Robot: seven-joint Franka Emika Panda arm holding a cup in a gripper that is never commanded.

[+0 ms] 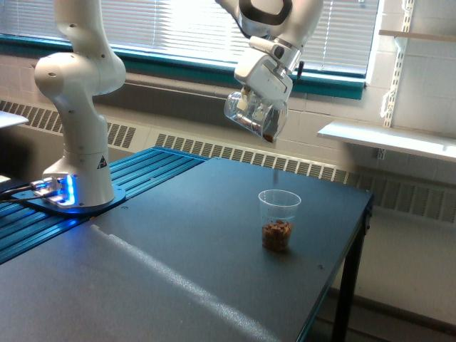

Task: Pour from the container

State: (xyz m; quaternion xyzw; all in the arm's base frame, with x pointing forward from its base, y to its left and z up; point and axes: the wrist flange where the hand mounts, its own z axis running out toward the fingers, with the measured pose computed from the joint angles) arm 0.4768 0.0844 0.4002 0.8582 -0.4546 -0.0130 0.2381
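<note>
The container (pixel 255 117), a small clear wide-mouthed cup, hangs tilted in the air with its mouth down toward the exterior view's right. A few brown bits sit at its lower lip. My gripper (pixel 258 102) is shut on the container from above. Well below it, a taller ribbed clear cup (pixel 278 220) stands upright on the dark table (pixel 178 271) with brown bits heaped in its bottom. No stream shows between the two.
The arm's white base (pixel 78 142) stands at the exterior view's left on a blue ribbed platform (pixel 135 178). The table's edge runs along the right. A white shelf (pixel 388 139) juts from the wall behind, and a radiator grille runs under the window.
</note>
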